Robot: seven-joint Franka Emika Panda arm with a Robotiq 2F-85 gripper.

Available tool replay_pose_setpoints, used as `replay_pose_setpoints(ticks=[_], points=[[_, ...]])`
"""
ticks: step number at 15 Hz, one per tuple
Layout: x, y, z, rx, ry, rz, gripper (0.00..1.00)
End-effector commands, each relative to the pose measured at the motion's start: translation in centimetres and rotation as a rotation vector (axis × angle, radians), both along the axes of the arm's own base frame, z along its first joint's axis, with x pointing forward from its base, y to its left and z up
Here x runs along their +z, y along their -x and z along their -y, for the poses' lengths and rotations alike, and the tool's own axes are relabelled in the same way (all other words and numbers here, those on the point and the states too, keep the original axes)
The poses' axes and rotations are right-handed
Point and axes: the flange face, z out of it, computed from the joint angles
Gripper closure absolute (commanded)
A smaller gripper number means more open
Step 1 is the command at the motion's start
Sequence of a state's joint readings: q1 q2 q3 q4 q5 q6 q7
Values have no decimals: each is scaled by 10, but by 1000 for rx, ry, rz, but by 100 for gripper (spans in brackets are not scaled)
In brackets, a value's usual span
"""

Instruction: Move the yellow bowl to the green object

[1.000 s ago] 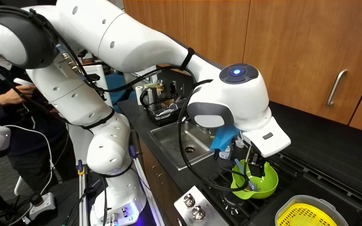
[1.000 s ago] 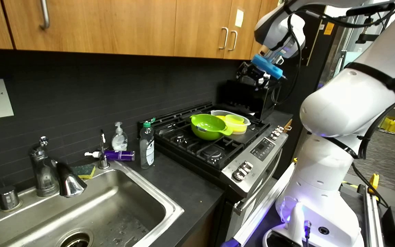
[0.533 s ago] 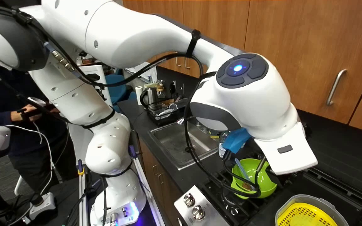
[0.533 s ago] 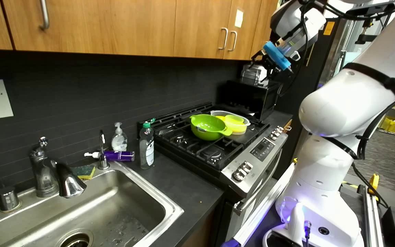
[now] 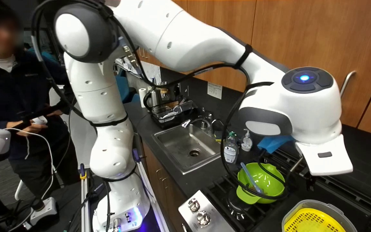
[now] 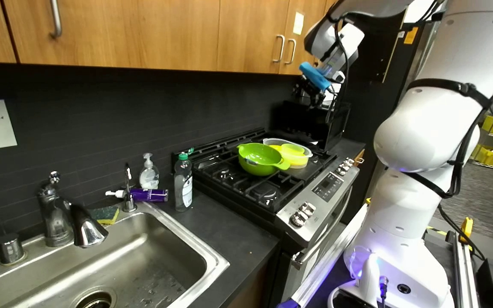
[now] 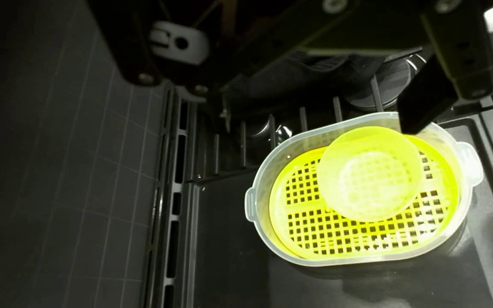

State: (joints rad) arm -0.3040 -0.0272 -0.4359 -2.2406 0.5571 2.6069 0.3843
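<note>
End effector (image 7: 317, 120) elsewhere, above yellow bowl (image 7: 368, 173)

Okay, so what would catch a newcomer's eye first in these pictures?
Probably the white robot arm, which looms large in both exterior views. Next might come the bright green bowl on the stove. In the wrist view, the pale yellow bowl on the yellow strainer stands out against the dark surroundings.

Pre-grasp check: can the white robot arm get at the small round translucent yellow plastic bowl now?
Probably yes: jaws stand open, nothing covers the yellow bowl, though the translucent oval plastic tub around it might crowd one side.
</note>
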Motion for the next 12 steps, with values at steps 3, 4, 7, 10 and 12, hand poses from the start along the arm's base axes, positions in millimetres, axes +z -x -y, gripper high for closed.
replay_pose_setpoints(ticks=[3,4,7,10,12], points=[[-33,-18,60,-137,-46,-192,0],[-40,-11,71,-179,-50,-242,0],[-48,8,85,-198,-129,-331,0],[-52,9,82,-166,-221,-366,0],[-51,2,74,-143,-275,-384,0]])
